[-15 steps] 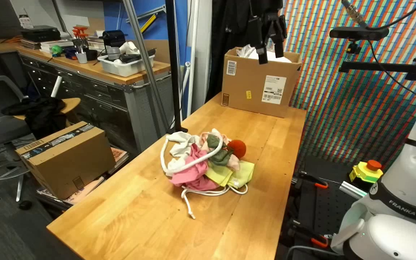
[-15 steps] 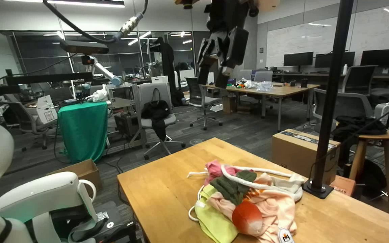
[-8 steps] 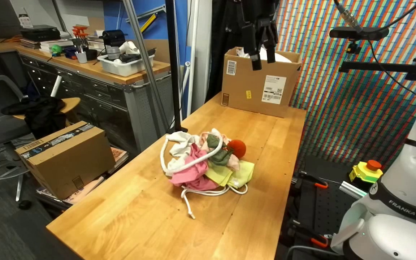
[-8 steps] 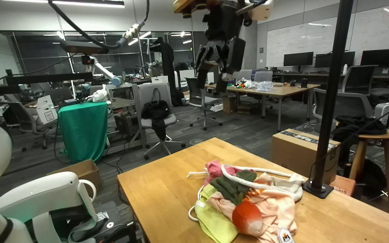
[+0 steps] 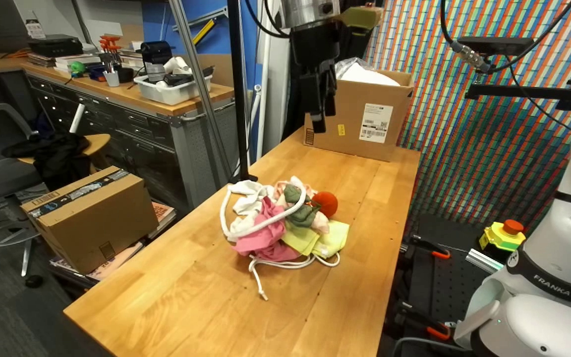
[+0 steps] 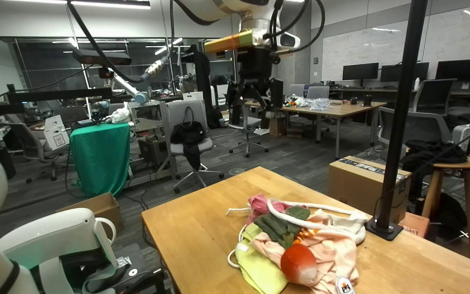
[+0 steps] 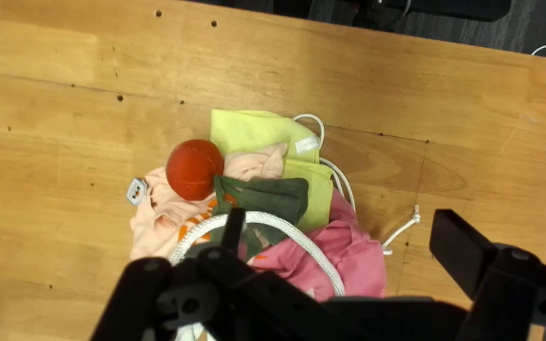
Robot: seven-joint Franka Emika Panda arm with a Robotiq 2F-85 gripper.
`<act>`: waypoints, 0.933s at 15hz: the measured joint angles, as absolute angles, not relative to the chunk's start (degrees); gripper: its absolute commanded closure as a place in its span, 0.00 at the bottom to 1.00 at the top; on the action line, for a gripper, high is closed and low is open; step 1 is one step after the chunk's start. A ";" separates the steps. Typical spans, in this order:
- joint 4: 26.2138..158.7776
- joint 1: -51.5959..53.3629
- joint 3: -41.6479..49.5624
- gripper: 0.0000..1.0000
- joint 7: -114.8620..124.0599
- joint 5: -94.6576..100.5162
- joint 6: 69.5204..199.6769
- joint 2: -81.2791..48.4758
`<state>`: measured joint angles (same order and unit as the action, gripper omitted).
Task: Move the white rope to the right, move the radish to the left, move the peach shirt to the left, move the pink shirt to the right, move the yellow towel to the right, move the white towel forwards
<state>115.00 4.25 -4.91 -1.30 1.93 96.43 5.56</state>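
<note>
The items lie in one heap on the wooden table. The white rope [image 5: 261, 227] loops over the top. The radish [image 6: 299, 263] has a red ball and green leaves; the rope crosses its leaves. The peach shirt [image 6: 335, 251] lies under it. The pink shirt [image 7: 356, 255] and yellow towel [image 7: 249, 130] lie side by side, with thin white cords near them. The white towel [image 5: 252, 199] is at the pole side, mostly hidden in the wrist view. My gripper [image 7: 341, 231] is open and empty, well above the heap; it also shows in an exterior view [image 6: 254, 109].
A black pole [image 6: 396, 106] stands on the table's edge beside the heap. A large cardboard box [image 5: 345, 116] stands at the table's far end. Another box [image 5: 94, 220] is on the floor beside the table [image 5: 206, 302]. A camera on a bracket [image 5: 493, 45] stands near the arm.
My gripper has come lower and turned to point more straight down. It has moved left in an exterior view. The heap has not moved.
</note>
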 measured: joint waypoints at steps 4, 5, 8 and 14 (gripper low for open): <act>117.39 5.33 -5.28 0.00 -5.88 2.01 105.01 2.41; 117.97 5.45 -5.28 0.00 -6.75 2.01 107.20 1.71; 119.62 5.61 -5.30 0.00 -8.48 2.01 113.26 -0.66; 120.64 5.61 -5.29 0.00 -8.65 2.01 121.14 -7.73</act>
<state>120.64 5.61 -5.29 -8.65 2.01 121.14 -7.73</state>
